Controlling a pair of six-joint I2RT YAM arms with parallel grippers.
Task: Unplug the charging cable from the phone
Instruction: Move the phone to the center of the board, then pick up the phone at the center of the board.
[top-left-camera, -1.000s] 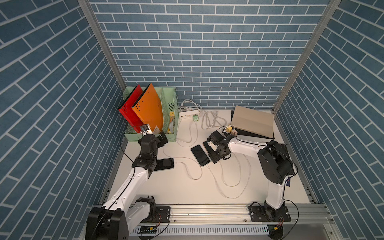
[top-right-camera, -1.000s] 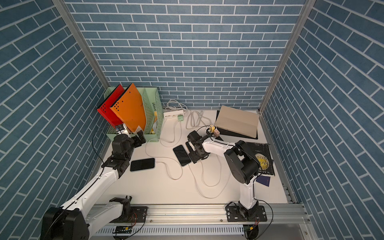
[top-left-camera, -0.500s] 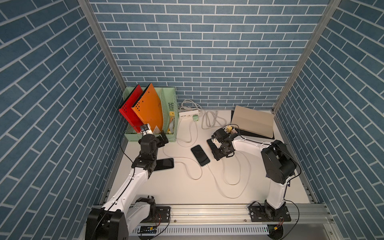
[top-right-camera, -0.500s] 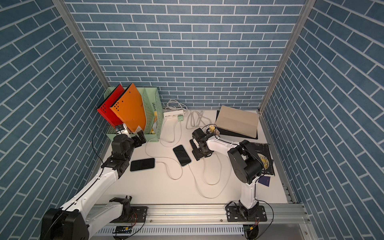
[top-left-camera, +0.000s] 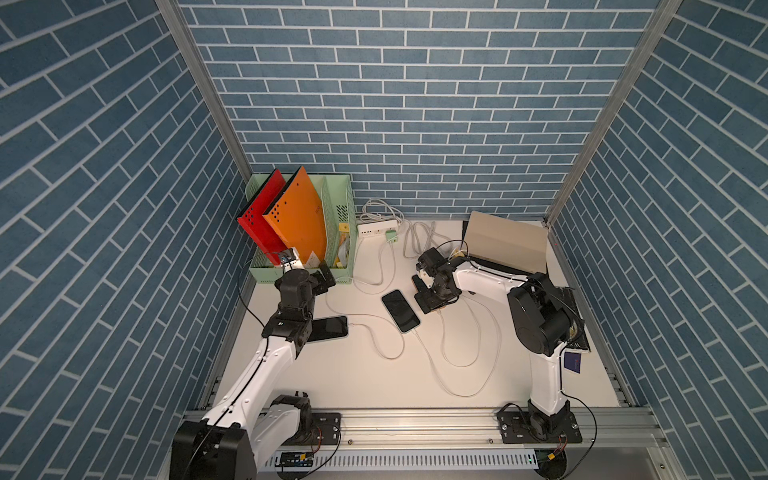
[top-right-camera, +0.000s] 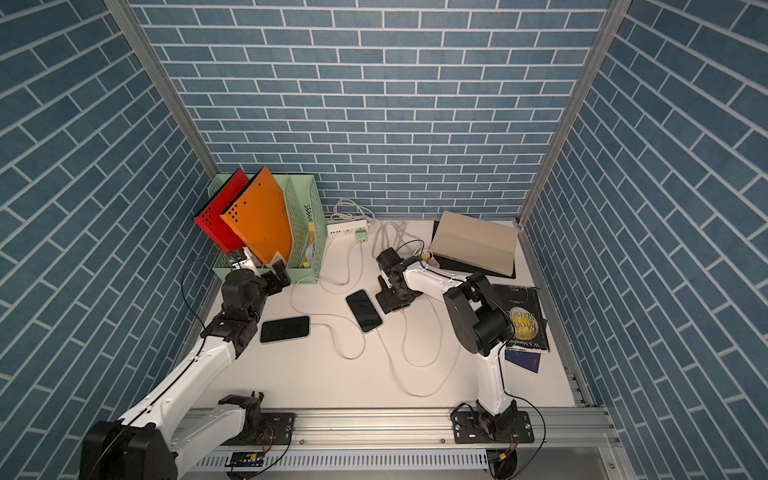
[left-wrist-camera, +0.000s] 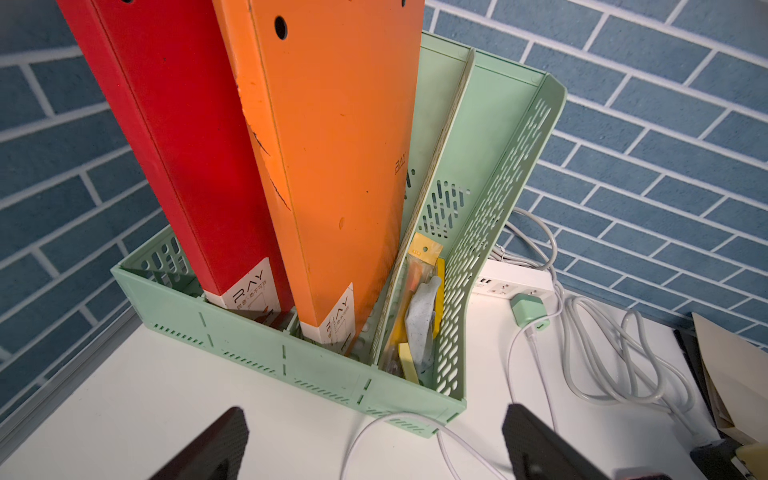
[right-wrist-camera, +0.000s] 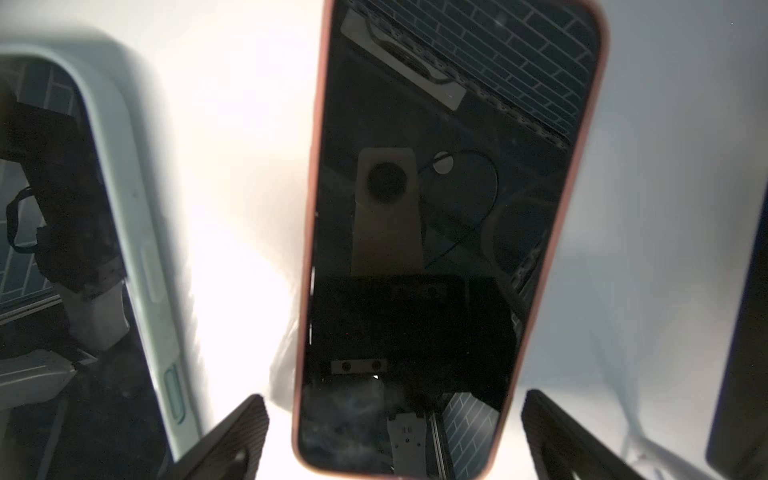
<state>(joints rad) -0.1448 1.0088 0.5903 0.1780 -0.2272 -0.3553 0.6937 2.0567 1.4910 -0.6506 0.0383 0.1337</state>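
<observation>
The right arm has moved back a little toward the wall since a second ago. The left arm and the three phones look to be where they were.

The right gripper hangs low over the black phone in a pink case, which lies flat on the white table. Its two fingers are spread wide, one on each side of the phone, and they do not touch it. The left gripper is spread wide and empty too. It faces the green plastic file tray, which holds a red folder and an orange folder.

A black phone in a pale green case lies just beside the pink one. A thin white charging cable sits in its near end. I cannot tell if a cable sits in the pink phone.
</observation>
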